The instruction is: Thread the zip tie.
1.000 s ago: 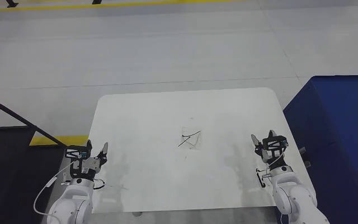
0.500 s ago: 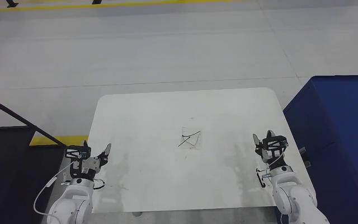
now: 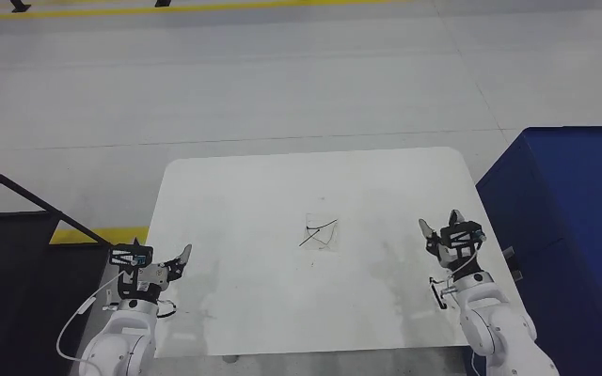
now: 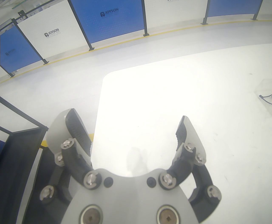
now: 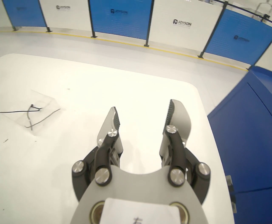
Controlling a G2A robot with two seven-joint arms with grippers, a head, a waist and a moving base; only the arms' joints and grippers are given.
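The zip ties (image 3: 320, 234) lie near the middle of the white table (image 3: 245, 197), well apart from both arms. From the top they are a few thin dark strands crossing one another, with a faint square outline around them. The right wrist view makes that outline plain: a clear sheet (image 5: 45, 101), on which the strands (image 5: 29, 115) rest, crossed and bent, one black strand running off past the sheet's edge. I cannot tell how many ties there are. The left wrist view catches a corner of the sheet (image 4: 263, 87) at its margin, with one dark tie end (image 4: 264, 98) on it.

The left hand (image 3: 166, 254) hangs over the table's near left corner, and its own view gives the fingers spread wide with nothing between them (image 4: 127, 121). The right hand (image 3: 440, 226) sits near the table's right edge, just beside a blue cabinet (image 3: 550, 216); its own view also has the fingers apart and bare (image 5: 142, 107), the ribbed pads facing each other. Both wrist views take in blue and white fence panels (image 5: 119, 19) behind a yellow floor line, which from the top is a strip (image 3: 282, 7) at the far edge.
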